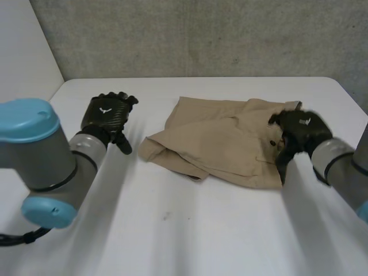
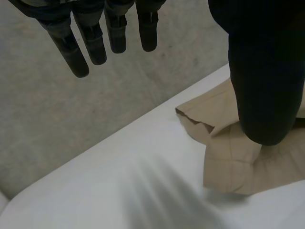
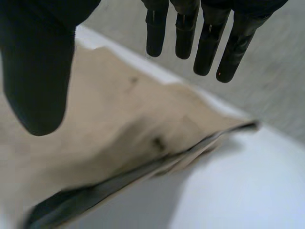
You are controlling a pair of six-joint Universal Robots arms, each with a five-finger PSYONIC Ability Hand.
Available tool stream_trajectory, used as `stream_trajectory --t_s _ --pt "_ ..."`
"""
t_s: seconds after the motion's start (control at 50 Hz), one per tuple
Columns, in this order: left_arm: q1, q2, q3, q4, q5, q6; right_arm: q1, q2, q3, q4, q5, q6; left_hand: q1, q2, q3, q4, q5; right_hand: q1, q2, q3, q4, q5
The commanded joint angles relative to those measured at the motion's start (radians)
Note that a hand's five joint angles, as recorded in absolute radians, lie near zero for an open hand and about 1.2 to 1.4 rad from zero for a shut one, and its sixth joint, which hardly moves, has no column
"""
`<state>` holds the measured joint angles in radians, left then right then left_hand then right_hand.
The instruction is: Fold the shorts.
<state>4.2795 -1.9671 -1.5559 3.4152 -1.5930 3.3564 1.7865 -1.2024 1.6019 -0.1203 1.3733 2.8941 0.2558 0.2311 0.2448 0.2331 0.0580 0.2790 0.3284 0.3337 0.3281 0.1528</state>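
Observation:
Tan shorts [image 1: 221, 144] lie crumpled on the white table [image 1: 190, 230], right of the middle. My left hand [image 1: 106, 118] hovers left of the shorts, apart from them, open with straight fingers [image 2: 95, 45] and nothing held; past its thumb a leg hem of the shorts [image 2: 228, 143] lies on the table. My right hand [image 1: 299, 135] is over the right end of the shorts at the waistband. Its fingers [image 3: 209, 43] are straight and open above the cloth, with the waistband edge [image 3: 157, 162] under the palm.
A grey wall [image 1: 201, 34] runs behind the table's far edge. Bare table stretches in front of the shorts and on the left side. The table's right edge [image 1: 353, 106] is close to my right hand.

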Motion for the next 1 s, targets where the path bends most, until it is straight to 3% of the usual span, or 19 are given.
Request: stream_trajectory --t_s 0.02,0.14,0.32,0.38,0.42,0.44,0.46,0.58,0.72,0.86,1.0 --pt "0.009 -0.197 0.195 -0.017 0.034 -0.002 0.059 0.026 0.084 -0.050 0.009 0.016 0.093 0.117 0.104 0.115 0.116 0.208 0.159 0.153 0.159 0.160" --pt "0.011 -0.315 0.335 -0.059 0.048 0.000 0.080 0.099 0.110 -0.159 0.027 -0.027 0.160 0.185 0.171 0.183 0.183 0.308 0.259 0.253 0.259 0.260" --pt "0.023 -0.464 0.545 -0.278 0.186 -0.006 0.085 0.152 0.122 -0.177 0.099 -0.179 0.216 0.241 0.227 0.239 0.239 0.346 0.297 0.291 0.297 0.298" --pt "0.022 -0.490 0.579 -0.301 0.189 -0.008 0.091 0.153 0.124 -0.200 0.122 -0.203 0.222 0.247 0.233 0.245 0.245 0.575 0.525 0.520 0.526 0.526" --pt "0.022 -0.496 0.586 -0.301 0.189 -0.006 0.093 0.144 0.131 -0.226 0.128 -0.208 0.231 0.255 0.242 0.253 0.254 0.873 0.824 0.818 0.824 0.825" --pt "0.022 -0.501 0.592 -0.300 0.188 -0.005 0.094 0.142 0.133 -0.236 0.128 -0.208 0.271 0.296 0.282 0.294 0.295 1.084 1.035 1.029 1.035 1.036" --pt "0.022 -0.503 0.594 -0.300 0.188 -0.006 0.096 0.139 0.136 -0.242 0.128 -0.208 0.298 0.323 0.309 0.321 0.321 1.117 1.068 1.062 1.068 1.069" --pt "0.022 -0.520 0.614 -0.297 0.183 -0.003 0.106 0.097 0.151 -0.271 0.122 -0.211 0.571 0.596 0.582 0.593 0.594 1.117 1.068 1.063 1.068 1.069" --pt "0.014 -0.543 0.625 -0.306 0.145 0.000 0.131 0.023 0.139 -0.266 0.130 -0.225 1.140 1.165 1.151 1.163 1.163 1.117 1.068 1.063 1.068 1.069" --pt "-0.013 -0.448 0.611 -0.358 0.084 0.023 0.142 -0.069 0.073 -0.250 0.138 -0.330 1.140 1.165 1.151 1.163 1.164 1.117 1.068 1.063 1.068 1.069" --pt "-0.010 -0.089 0.547 -0.386 0.042 0.040 0.142 -0.196 -0.078 -0.128 0.171 -0.408 1.140 1.165 1.151 1.163 1.164 1.117 1.068 1.063 1.068 1.069"
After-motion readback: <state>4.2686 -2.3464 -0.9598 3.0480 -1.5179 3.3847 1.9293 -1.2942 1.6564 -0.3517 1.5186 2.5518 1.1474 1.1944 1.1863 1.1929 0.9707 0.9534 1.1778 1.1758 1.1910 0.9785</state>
